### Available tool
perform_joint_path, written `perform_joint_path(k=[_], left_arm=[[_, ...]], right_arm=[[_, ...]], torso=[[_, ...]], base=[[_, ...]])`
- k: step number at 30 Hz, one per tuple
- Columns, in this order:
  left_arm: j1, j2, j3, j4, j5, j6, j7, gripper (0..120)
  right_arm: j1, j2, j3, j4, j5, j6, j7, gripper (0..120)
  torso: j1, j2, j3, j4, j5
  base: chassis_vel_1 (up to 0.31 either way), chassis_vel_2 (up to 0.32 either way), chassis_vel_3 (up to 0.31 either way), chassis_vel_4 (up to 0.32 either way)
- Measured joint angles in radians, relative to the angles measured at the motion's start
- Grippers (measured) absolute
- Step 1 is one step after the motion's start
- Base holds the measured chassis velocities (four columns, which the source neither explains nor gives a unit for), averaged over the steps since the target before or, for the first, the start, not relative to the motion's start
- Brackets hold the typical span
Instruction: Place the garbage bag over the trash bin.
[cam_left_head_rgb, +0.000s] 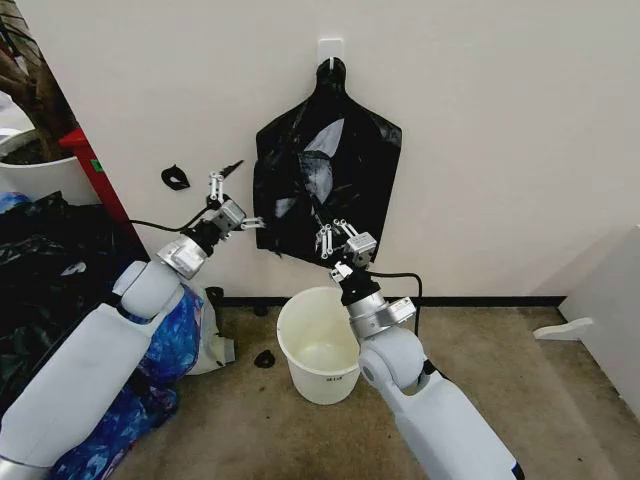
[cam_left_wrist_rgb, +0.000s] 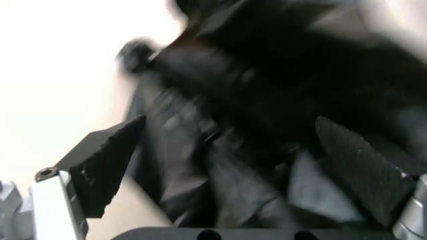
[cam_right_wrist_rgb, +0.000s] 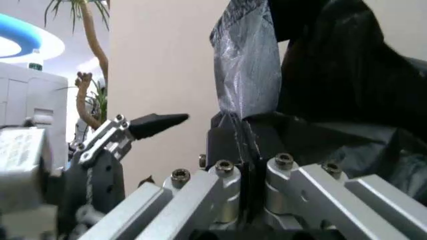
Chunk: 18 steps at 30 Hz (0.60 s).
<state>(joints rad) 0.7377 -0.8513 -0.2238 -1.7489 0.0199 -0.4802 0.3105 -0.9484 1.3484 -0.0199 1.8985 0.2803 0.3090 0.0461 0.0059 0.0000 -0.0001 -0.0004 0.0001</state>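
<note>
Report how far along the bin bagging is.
Done: nothing yet on the trash bin, which stands unlined. In hand: the right gripper is shut on the hanging garbage bag; the left gripper is open beside its edge. Left: getting the bag down and over the rim.

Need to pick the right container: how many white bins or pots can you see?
2. The trash bin stands on the floor below the hanging garbage bag, beside the right gripper. A white pot sits at the far left edge, partly cut off; more could be hidden.
</note>
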Motion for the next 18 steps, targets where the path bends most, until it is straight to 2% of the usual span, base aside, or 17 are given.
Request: perform_joint_path(k=[6, 12, 16, 18], left_arm=[[-0.029, 0.003, -0.007, 0.023, 0.047, -0.048, 0.147, 100], [-0.08, -0.022, -0.008, 0.076, 0.164, -0.025, 0.21, 98], [-0.1, -0.037, -0.005, 0.091, 0.191, -0.009, 0.257, 90], [-0.114, -0.048, -0.006, 0.1, 0.214, 0.002, 0.297, 81]], right_arm=[[0.005, 0.01, -0.006, -0.001, 0.0, 0.0, -0.003, 0], [0.006, 0.017, -0.01, 0.001, -0.001, 0.0, -0.005, 0], [0.006, 0.015, -0.009, 0.004, -0.001, 0.001, -0.005, 0], [0.005, 0.011, -0.006, 0.008, -0.001, 0.001, -0.005, 0]], torso=[[0.0, 0.0, 0.0, 0.0001, -0.0001], [0.0, 0.0, 0.0, 0.0001, 0.0], [0.0, 0.0, 0.0, 0.0, -0.0001], [0.0, 0.0, 0.0, 0.0, -0.0001]], base=[[0.0, 0.0, 0.0, 0.0], [0.0, 0.0, 0.0, 0.0], [0.0, 0.0, 0.0, 0.0], [0.0, 0.0, 0.0, 0.0]])
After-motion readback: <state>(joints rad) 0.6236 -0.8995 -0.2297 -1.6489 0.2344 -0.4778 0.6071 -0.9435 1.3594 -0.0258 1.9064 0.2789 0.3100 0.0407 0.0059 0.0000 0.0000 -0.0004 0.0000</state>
